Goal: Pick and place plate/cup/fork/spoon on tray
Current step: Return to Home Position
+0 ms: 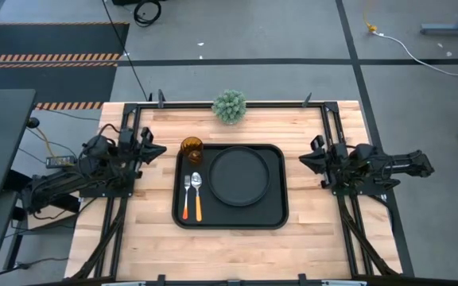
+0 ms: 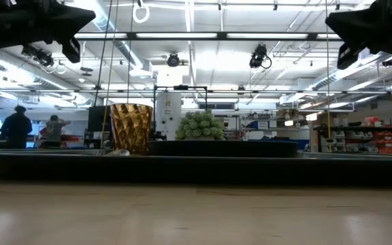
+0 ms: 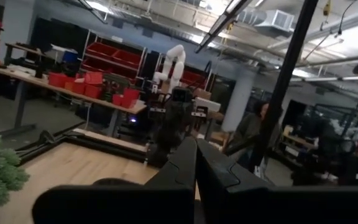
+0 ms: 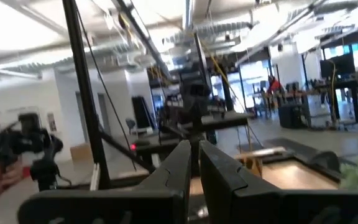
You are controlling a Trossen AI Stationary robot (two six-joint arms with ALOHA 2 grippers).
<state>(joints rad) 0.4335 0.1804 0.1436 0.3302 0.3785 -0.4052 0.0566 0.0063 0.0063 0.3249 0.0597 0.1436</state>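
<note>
**Tray set, both arms parked**

We read the task as done, or nearly so. The tray [image 1: 230, 216] lies at the middle of the counter [image 1: 133, 246], long side running left to right, and everything the task names sits inside its rim. The plate [image 1: 238, 176] takes the right half of the tray, flat and centred there. The cup [image 1: 192, 148] stands upright in the tray's far left corner, clear of the plate's rim. The fork [image 1: 187, 198] and spoon [image 1: 197, 195] lie side by side along the tray's left edge — handles toward the near edge, heads toward the cup, fork on the outside. We take this as a table-setting layout: cutlery parallel, beside the plate and not on it.

The left claw [image 1: 160, 149] is raised beside the tray's left edge, fingers pressed together and holding nothing. The right claw [image 1: 304, 161] hangs off the tray's right edge, fingers nearly together — also empty. Both point inward at the tray, which suggests a rest pose.

A green plant [image 1: 230, 106] sits at the counter's far edge, outside the tray.
</note>
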